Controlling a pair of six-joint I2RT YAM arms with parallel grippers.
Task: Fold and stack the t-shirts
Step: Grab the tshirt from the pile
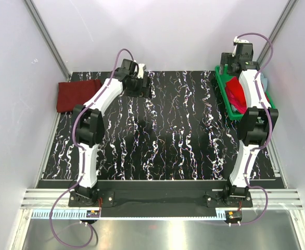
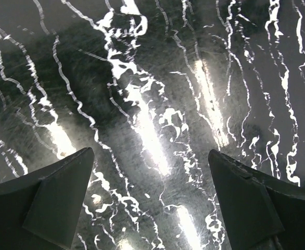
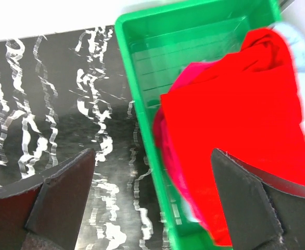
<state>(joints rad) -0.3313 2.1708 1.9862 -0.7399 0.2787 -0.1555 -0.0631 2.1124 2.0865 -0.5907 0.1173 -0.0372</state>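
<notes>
Pale walls are closing in the cell on 3 sides. The tabletop (image 1: 183,135), black with white marbling, is throwing back glare from the lights above, and its middle is probably serving as the folding area. The 2 arms are reaching toward the far edge. The tray (image 1: 221,83) is sitting at the far right, keeping the unfolded pile together. The maroon shirt (image 1: 77,95) is lying folded at the far left, likely starting the stack. In the tray, the red shirt (image 3: 236,130) is lying crumpled on top, the magenta shirt (image 3: 168,156) is peeking out beneath it, and the pale shirt (image 3: 293,41) is showing at the far side. The right gripper (image 3: 152,161) is hovering above the tray's rim, jaws wide apart and holding nothing, probably lining up for the red shirt. The left gripper (image 2: 152,161) is hanging over tabletop, jaws likewise apart, holding nothing.
</notes>
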